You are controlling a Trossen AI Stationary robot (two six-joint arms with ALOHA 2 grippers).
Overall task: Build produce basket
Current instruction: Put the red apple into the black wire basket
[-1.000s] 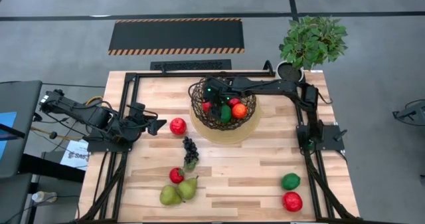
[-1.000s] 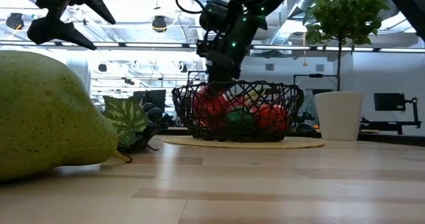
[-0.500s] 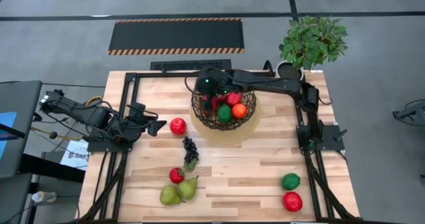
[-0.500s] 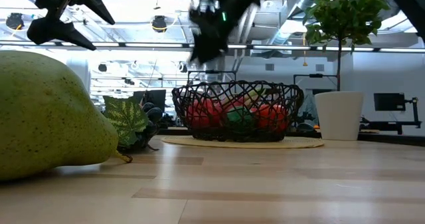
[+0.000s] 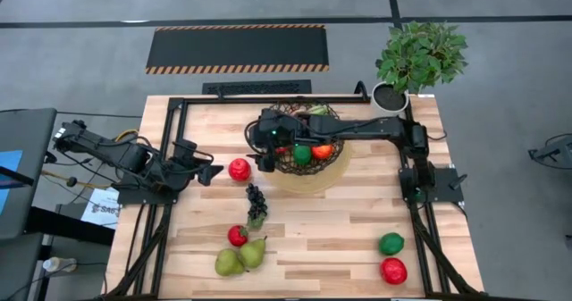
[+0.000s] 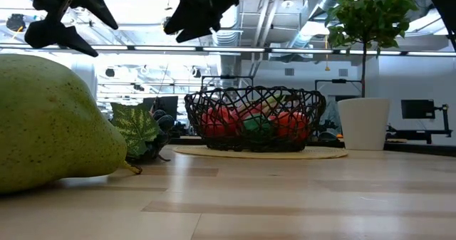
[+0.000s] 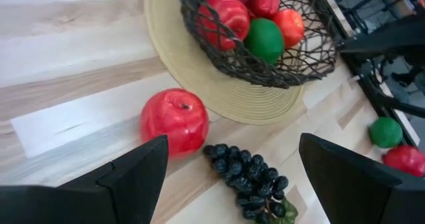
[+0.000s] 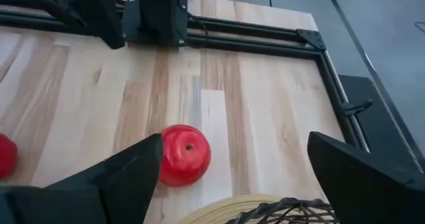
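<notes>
Fruit is now in the basket (image 5: 304,149); your right gripper (image 5: 262,155) has lifted out past its left rim, fingers spread and empty. Next target looks like the red apple (image 5: 239,169) just beside it. Left gripper (image 5: 211,170) waits open nearby.

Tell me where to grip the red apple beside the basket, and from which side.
Grip the red apple across its round middle, coming straight down. It sits upright with its stem dimple showing, apart from the basket rim and the grapes, so there looks to be room for both fingers. The open right gripper is nearest.
</notes>
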